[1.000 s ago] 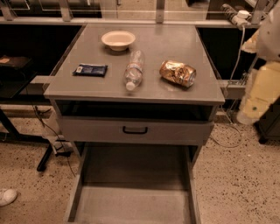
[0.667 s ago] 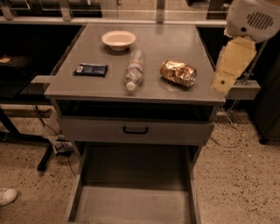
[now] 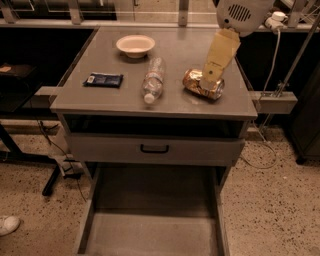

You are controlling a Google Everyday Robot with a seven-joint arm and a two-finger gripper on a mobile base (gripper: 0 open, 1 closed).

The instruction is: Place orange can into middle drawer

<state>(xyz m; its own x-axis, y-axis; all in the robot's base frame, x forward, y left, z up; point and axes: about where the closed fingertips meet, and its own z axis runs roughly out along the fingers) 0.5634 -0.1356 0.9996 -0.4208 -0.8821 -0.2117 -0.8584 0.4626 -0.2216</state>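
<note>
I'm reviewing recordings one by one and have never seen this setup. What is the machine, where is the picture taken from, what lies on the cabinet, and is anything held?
There is one camera view, looking down at a grey cabinet from its front; where the camera is mounted is not on record. The pale shape at top right is a robot arm; its gripper, the grabbing end, overlaps in the picture the orange can, which lies on its side on the cabinet top. Also there: a white bowl, a dark packet and a clear water bottle lying down. Under a drawer front with a black handle, the middle drawer stands open, its floor bare. Whether the can is gripped cannot be told.
</note>
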